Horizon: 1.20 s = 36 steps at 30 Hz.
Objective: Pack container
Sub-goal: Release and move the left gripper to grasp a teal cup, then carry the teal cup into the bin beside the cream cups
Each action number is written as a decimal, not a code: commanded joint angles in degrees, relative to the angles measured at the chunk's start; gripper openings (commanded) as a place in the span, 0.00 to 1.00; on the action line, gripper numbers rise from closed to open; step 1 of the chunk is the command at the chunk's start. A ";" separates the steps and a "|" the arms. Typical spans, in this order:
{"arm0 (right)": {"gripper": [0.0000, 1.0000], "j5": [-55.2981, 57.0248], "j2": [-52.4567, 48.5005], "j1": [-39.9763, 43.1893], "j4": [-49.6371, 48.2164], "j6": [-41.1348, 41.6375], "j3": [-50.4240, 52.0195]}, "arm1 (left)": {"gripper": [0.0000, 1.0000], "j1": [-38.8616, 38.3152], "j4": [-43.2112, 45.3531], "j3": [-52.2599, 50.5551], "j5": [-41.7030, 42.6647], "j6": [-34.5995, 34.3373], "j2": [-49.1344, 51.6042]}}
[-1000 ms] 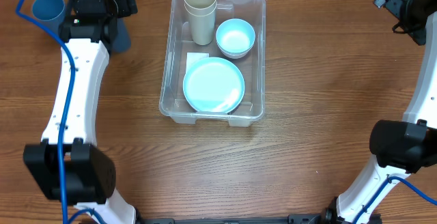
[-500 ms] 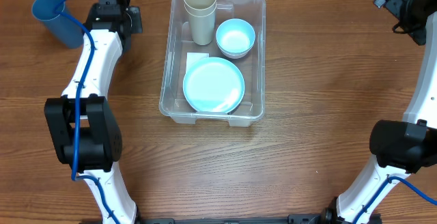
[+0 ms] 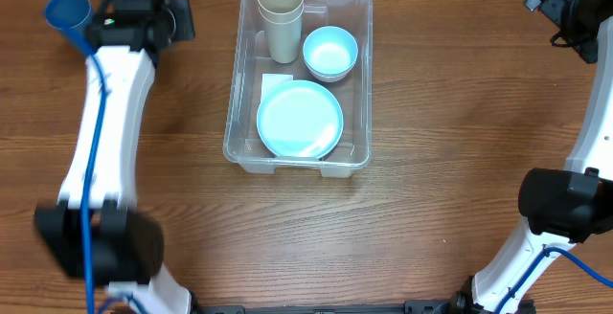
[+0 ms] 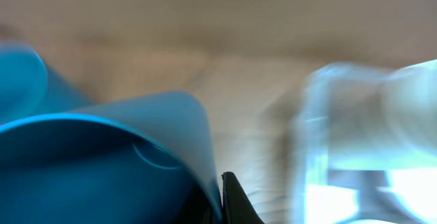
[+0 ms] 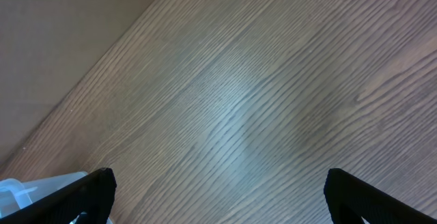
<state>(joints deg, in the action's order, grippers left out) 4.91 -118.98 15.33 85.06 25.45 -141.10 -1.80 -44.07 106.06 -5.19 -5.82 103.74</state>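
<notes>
Blur smears the left wrist view: a blue cup fills its lower left, one dark fingertip shows against the cup's wall, and the second finger is cut off from sight. From overhead, the left gripper is mostly hidden under its own wrist at the table's far left corner, clamped shut on the blue cup's wall, whose rim looks pinched out of round. The right gripper hangs over bare wooden table at the far right, jaws spread wide with nothing between them; only its two fingertips and a corner of the clear bin enter its own camera's edges. The container, a clear bin, sits on the table between the two arms, well apart from both. Inside it are two nested beige cups standing at the far end, one pale blue bowl just beside it, one pale blue plate at the near end, and a white label partly covered by the plate.
</notes>
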 commanded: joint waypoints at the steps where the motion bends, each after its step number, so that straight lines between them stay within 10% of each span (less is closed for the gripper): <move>1: 1.00 0.55 1.31 0.02 -0.28 0.20 -1.05 | 0.04 -5.44 -3.34 3.19 3.78 -0.81 -11.56; 11: 1.00 0.55 1.31 0.02 -0.28 0.20 -1.05 | 0.04 -20.02 -13.16 3.17 3.58 0.09 -10.91; 36: 1.00 0.55 1.31 0.02 -0.28 0.20 -1.05 | 0.07 -19.91 -7.10 3.17 -1.42 -0.17 12.90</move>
<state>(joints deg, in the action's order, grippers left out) 4.91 -118.98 15.33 85.01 25.47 -141.12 -21.78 -51.31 109.10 -4.58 -6.00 116.44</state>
